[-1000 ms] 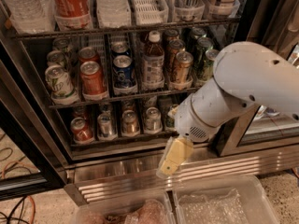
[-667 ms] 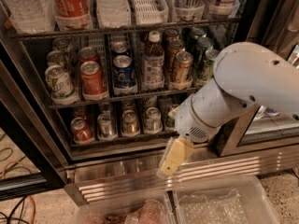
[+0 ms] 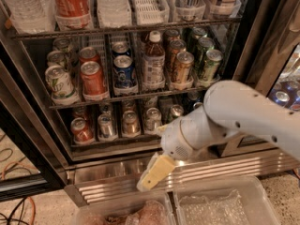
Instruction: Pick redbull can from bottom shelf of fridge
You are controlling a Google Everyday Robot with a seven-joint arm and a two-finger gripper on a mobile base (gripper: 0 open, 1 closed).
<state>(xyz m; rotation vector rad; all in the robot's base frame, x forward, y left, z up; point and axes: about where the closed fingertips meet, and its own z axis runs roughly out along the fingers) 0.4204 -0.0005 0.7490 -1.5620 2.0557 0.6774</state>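
Observation:
The fridge [image 3: 251, 41] stands open in the camera view, with a ribbed steel base [image 3: 108, 182]. Its bottom shelf [image 3: 112, 142] holds short cans in lanes. The slim silver-grey redbull can [image 3: 107, 125] stands upright near the front, between a wider red can [image 3: 82, 131] and a gold-brown can [image 3: 130, 123]. My gripper [image 3: 152, 175] hangs from the white arm [image 3: 234, 118], in front of the steel base. It is below and right of the redbull can and apart from it. The arm hides the shelf's right end.
The rack above holds taller cans and a bottle [image 3: 153, 60]. Two clear plastic bins [image 3: 225, 205] sit on the floor just below the gripper. Cables [image 3: 14, 205] lie on the floor at left. A second door frame [image 3: 281, 36] stands at right.
The arm and gripper have moved left and a little down, toward the middle of the fridge base. The cans have not moved.

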